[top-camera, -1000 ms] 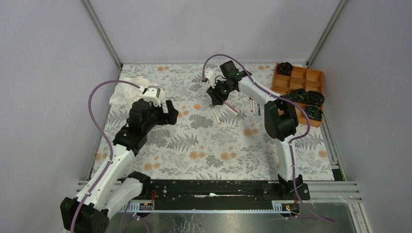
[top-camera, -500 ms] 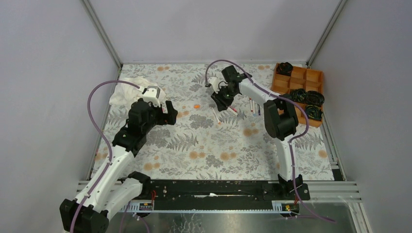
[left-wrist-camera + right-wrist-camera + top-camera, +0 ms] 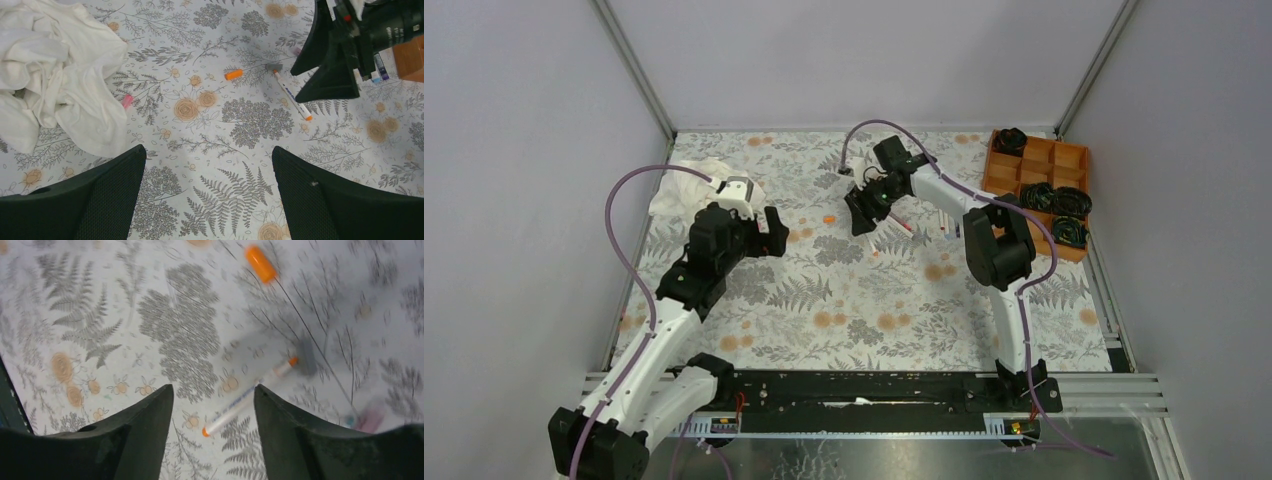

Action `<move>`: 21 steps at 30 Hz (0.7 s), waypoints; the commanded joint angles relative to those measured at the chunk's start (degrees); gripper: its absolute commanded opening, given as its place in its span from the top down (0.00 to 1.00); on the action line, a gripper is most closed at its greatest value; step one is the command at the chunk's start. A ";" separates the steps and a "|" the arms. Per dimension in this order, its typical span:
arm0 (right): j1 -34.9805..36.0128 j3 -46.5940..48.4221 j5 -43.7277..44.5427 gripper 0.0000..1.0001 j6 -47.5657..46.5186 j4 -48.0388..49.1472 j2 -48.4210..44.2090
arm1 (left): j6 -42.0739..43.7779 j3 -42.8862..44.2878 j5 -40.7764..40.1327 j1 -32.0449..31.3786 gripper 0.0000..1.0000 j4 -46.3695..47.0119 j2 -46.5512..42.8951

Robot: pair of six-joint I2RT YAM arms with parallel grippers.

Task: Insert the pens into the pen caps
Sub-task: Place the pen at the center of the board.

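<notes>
The right hand [image 3: 212, 390] is hovering half open and empty over a white pen [image 3: 240, 402] lying on the desk [image 3: 75, 300] just beside a grey cap [image 3: 305, 360]. The left hand [image 3: 207, 152] is gaping wide, holding nothing.

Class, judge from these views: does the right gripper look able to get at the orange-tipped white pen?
Probably yes: the right gripper hovers open right over the orange-tipped white pen, with nothing lying between them.

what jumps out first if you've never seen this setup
A crumpled white cloth lies at far left and an orange divided tray holding black coiled items at far right. Between them the right gripper hangs open above a white-barrelled pen with an orange tip, a stubby orange cap nearby.
</notes>
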 commanded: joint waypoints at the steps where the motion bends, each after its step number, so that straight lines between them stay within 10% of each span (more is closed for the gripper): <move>1: 1.16 2.42 -18.86 0.27 -19.89 3.86 -1.53 | 0.83 -0.03 -2.98 0.94 0.01 0.11 -1.15; 5: 1.51 11.13 -16.38 0.17 -28.90 0.39 3.45 | 0.83 -0.69 -5.77 1.04 0.01 -0.05 -2.91; 9: 1.64 26.25 -2.57 0.34 -20.65 -11.30 8.86 | 0.87 -0.81 -6.61 1.04 0.01 0.02 -3.62; 21: 3.27 -7.20 21.45 0.40 13.69 4.62 -5.91 | 0.39 -0.42 -4.08 2.09 0.01 0.69 -2.30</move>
